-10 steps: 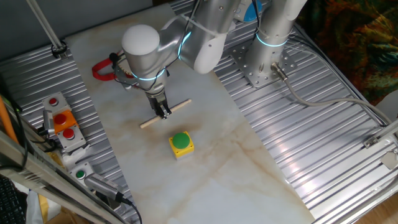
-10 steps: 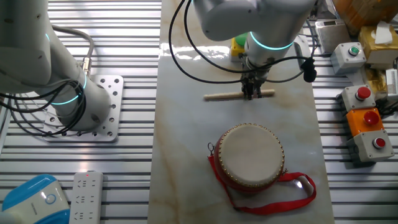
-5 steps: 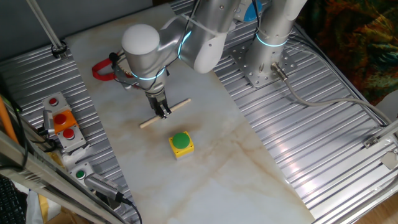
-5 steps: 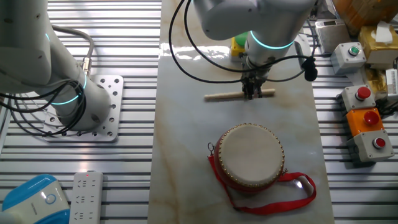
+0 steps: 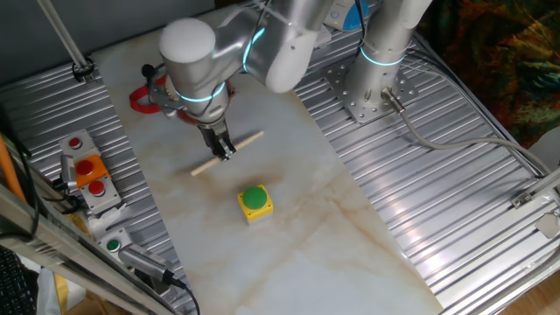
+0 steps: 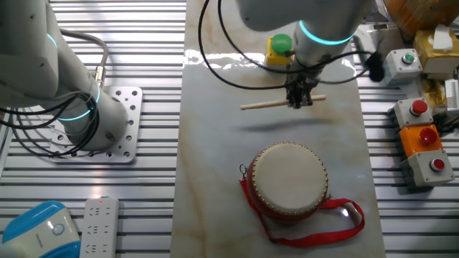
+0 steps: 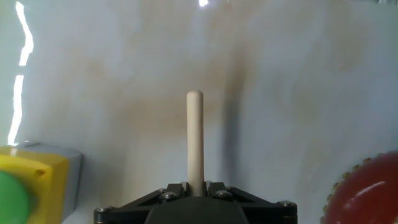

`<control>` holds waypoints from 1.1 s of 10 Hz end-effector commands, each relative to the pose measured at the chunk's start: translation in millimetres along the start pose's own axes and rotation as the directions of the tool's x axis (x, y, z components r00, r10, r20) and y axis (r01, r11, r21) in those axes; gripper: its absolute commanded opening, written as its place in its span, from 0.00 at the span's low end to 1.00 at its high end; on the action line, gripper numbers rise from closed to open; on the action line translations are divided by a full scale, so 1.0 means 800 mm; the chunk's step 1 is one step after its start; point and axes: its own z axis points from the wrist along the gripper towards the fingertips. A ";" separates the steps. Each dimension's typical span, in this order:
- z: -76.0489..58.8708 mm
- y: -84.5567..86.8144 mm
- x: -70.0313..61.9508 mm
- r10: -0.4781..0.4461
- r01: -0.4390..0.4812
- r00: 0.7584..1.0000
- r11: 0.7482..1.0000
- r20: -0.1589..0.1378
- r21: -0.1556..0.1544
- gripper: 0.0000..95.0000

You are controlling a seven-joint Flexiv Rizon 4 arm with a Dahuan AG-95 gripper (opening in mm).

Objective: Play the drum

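Note:
The drum point(image 6: 288, 179) has red sides, a cream top skin and a red strap point(image 6: 337, 215); it stands on the marble board. In one fixed view only its red strap point(image 5: 140, 98) shows behind the arm. Its red edge shows at the lower right of the hand view point(image 7: 367, 193). My gripper point(image 6: 297, 99) is shut on a wooden drumstick point(image 6: 265, 104) and holds it level above the board, away from the drum. The stick also shows in one fixed view point(image 5: 226, 155), in the gripper point(image 5: 224, 149), and in the hand view point(image 7: 195, 140), where the gripper point(image 7: 196, 186) pinches it near its middle.
A yellow box with a green button point(image 5: 255, 201) sits on the board near the stick; it also shows in the other fixed view point(image 6: 280, 49) and the hand view point(image 7: 34, 186). Red and green button boxes point(image 6: 423, 136) stand at the board's side. A second arm's base point(image 6: 107, 125) is bolted nearby.
My gripper has lifted the drumstick off the board; the stick now casts a shadow below it. The arm has shifted a little. The drum has not moved.

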 end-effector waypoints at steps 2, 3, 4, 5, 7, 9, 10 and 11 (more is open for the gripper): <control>-0.031 0.000 -0.004 -0.119 0.119 0.993 0.993 -0.001 0.005 0.00; -0.039 0.000 -0.005 -0.155 0.155 0.988 0.988 0.003 0.004 0.00; -0.049 -0.001 -0.005 -0.206 0.206 0.979 0.979 0.004 -0.001 0.00; -0.055 -0.002 -0.006 -0.296 0.296 0.955 0.955 -0.005 0.002 0.00; -0.064 -0.009 -0.008 -0.499 0.499 0.867 0.867 0.002 -0.001 0.00; -0.077 -0.022 -0.012 -0.742 0.743 0.669 0.669 0.030 -0.017 0.00; -0.080 -0.026 -0.013 -0.781 0.782 0.624 0.623 0.034 -0.017 0.00; -0.086 -0.039 -0.016 -0.855 0.856 0.517 0.517 0.030 -0.008 0.00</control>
